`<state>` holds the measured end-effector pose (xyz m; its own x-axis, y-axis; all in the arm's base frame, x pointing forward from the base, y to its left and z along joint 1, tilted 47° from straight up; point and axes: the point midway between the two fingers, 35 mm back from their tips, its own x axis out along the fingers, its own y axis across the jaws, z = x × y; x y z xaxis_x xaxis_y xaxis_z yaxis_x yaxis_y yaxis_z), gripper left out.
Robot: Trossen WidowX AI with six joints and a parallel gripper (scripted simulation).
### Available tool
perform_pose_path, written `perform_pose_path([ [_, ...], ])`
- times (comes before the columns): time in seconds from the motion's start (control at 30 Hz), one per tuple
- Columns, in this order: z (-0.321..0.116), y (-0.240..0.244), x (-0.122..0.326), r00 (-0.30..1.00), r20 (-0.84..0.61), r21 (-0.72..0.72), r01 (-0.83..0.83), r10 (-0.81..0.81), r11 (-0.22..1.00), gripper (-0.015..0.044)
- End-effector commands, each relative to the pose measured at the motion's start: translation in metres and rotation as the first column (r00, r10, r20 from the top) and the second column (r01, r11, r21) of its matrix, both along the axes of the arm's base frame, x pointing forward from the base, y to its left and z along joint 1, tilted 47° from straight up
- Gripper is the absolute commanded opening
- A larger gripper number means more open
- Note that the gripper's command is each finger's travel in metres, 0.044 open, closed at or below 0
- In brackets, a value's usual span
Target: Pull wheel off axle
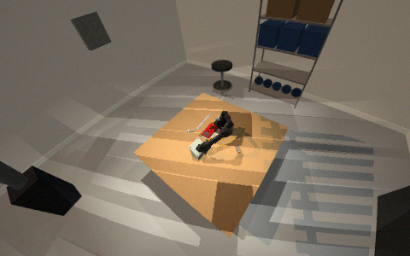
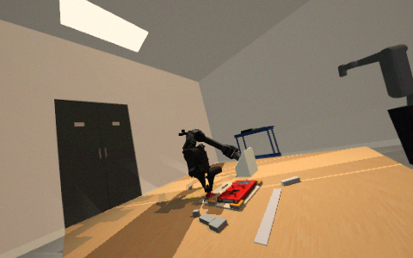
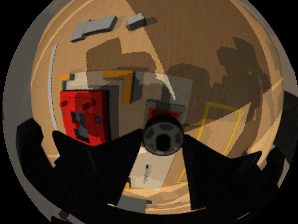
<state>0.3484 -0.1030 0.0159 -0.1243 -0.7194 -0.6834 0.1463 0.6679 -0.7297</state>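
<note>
The dark, round wheel is between my fingertips in the wrist view, above a small red base on the grey and white board. My gripper is shut on the wheel, with a finger on each side. The wheel hides the axle, so I cannot tell whether the wheel is still on it. The marked area, a yellow outline, lies on the table to the right of the board in the wrist view; my right finger hides part of it.
A red block is on the board, left of the wheel in the wrist view. Grey blocks and a long white strip lie nearby. A pale wedge stands by the arm's base.
</note>
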Motion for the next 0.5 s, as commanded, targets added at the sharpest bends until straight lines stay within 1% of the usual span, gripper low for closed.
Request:
perform_pose_path([
  [0.0,0.0021,0.0026,0.0008,1.000,0.005,0.001,0.001,-0.001,1.000,0.0000],
  [0.47,0.0051,0.0060,0.0015,1.000,0.005,0.000,0.000,0.000,1.000,0.0000],
])
